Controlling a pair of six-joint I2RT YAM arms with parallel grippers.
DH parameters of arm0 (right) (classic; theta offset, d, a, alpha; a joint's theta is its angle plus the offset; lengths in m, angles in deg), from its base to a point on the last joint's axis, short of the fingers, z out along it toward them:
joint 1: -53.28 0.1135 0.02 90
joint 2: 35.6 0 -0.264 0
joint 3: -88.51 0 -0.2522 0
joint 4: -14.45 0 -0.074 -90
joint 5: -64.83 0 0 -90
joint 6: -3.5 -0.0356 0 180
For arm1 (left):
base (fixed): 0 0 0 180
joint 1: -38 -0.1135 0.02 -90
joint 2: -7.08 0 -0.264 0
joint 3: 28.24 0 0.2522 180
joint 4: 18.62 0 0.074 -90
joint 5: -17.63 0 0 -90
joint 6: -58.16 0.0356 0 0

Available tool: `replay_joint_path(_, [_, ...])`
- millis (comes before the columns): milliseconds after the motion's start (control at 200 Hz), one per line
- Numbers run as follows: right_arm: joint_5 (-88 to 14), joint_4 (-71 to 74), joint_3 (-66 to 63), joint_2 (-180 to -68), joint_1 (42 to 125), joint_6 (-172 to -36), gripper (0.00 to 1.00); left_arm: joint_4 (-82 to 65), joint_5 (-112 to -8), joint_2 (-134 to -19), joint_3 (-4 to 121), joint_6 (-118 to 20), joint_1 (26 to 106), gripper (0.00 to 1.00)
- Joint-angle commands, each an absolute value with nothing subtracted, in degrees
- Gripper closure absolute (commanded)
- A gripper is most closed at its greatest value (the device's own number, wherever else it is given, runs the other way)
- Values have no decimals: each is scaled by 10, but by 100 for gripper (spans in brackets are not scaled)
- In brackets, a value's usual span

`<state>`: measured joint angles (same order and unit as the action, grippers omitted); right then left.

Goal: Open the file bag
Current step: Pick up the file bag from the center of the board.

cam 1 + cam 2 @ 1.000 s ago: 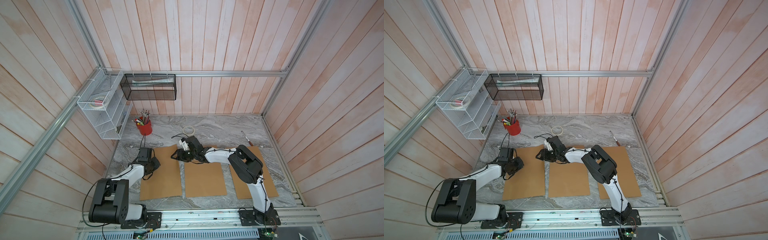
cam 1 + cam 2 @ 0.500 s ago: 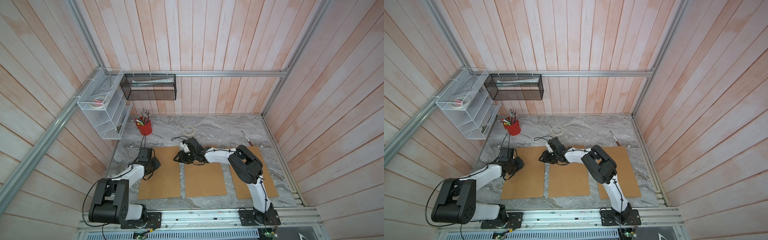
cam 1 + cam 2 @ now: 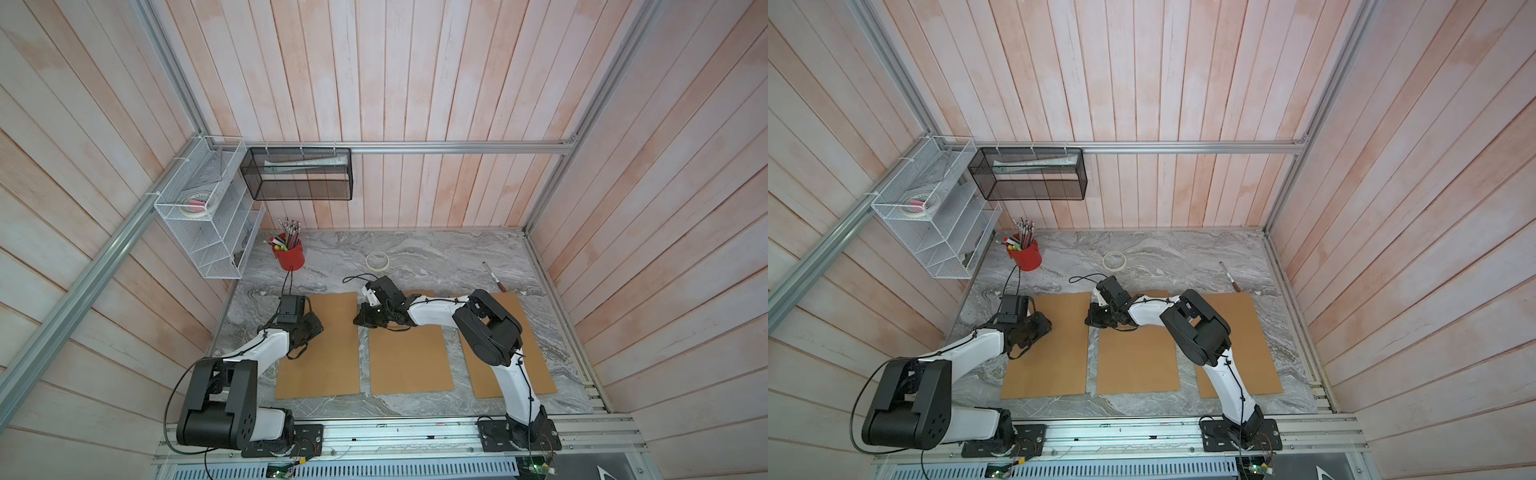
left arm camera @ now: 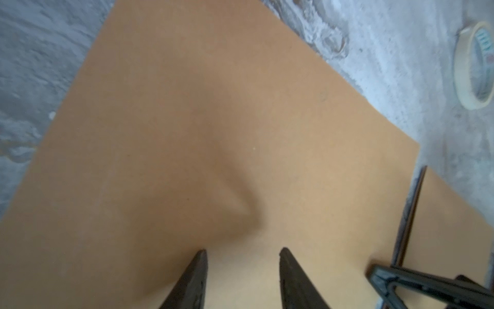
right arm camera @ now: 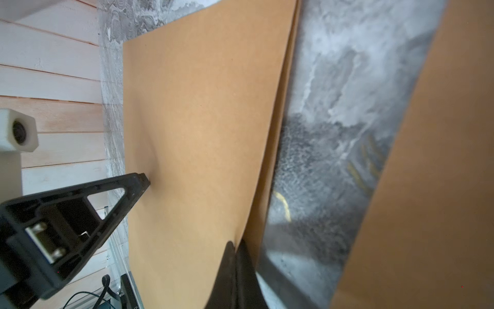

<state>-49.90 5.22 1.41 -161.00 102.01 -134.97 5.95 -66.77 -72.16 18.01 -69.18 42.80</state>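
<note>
Jaws of the right gripper [image 5: 236, 244] are pressed together, pinching the top sheet at the right-hand edge of the left file bag [image 5: 200, 133]; along that edge the top sheet stands slightly apart from the layer beneath. The left gripper [image 4: 243, 252] has its jaws spread over the same bag, and one of its fingertips [image 5: 143, 183] meets the paper where it dimples. In both top views the bag lies flat on the marble table [image 3: 415, 249], nearest the left arm, with a middle file bag [image 3: 409, 361] and a right file bag [image 3: 540, 365] beside it, each set apart. Farther back lie a tape roll [image 3: 377, 262] and a marker [image 3: 493, 276]. A red pencil cup [image 3: 291, 257] stands by the back left corner.
</note>
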Motion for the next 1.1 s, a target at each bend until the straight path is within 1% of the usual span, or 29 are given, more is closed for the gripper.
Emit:
replay_joint_path(0, [-490,50,28,-1609,1026,-1331,100,128,-679,-718,184,-688,429,45])
replay_joint_path(60, [-485,49,28,-1602,1026,-1324,100,136,-681,-707,200,-686,429,40])
replay_joint_path(310, [-477,49,29,-1574,1020,-1290,100,150,-667,-686,261,-684,431,29])
replay_joint_path(555, [-459,4,61,-1531,1017,-1219,100,167,-663,-706,340,-667,444,18])
replay_joint_path(700, [-439,-37,88,-1513,1017,-1182,100,179,-663,-725,404,-666,469,12])
replay_joint_path(880, [-410,-79,112,-1500,1018,-1151,100,198,-683,-754,481,-657,509,11])
replay_joint_path(1095, [-388,-102,123,-1489,1019,-1135,100,218,-706,-781,545,-644,540,11])
